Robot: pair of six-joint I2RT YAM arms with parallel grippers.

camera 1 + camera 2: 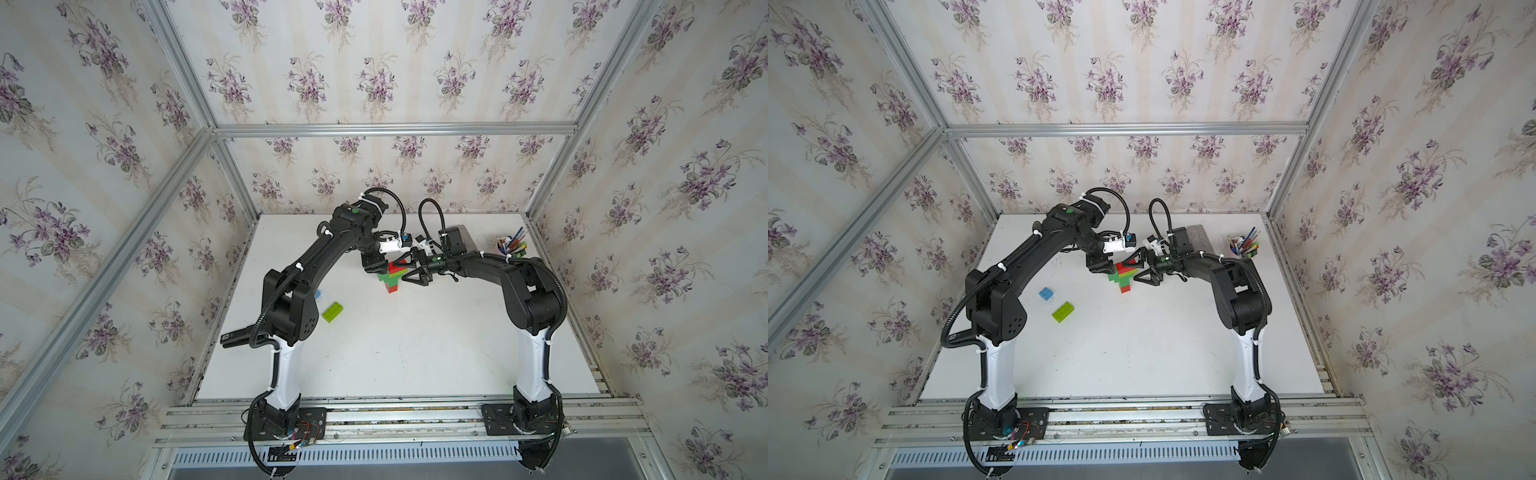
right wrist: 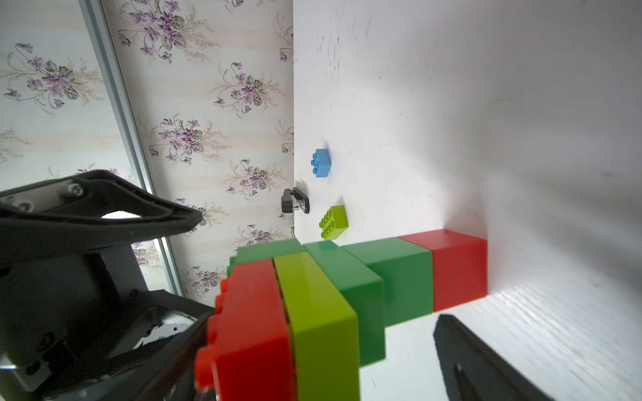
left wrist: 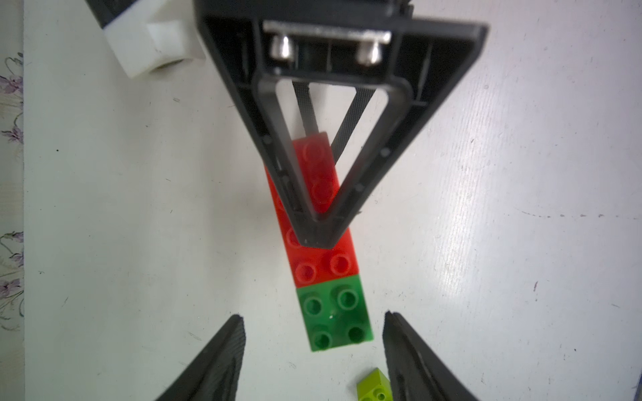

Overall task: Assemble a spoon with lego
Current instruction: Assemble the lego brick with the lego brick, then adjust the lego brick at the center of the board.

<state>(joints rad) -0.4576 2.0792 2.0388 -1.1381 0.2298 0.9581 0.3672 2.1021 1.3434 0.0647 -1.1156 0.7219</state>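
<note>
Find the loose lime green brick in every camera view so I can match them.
In a top view: the lime green brick lies on the table, left of the upright spoon.
In a top view: the brick again, just nearer than the blue brick.
Left wrist: the brick at the picture's edge, partly cut off.
Right wrist: the brick between the blue brick and the spoon.
Shared landmark: the spoon.

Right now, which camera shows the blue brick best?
The right wrist view: the blue brick is whole and sharp there, with its studs showing. A top view shows it whole but small; in a top view the left arm covers most of it. The left wrist view shows none of it.
</note>
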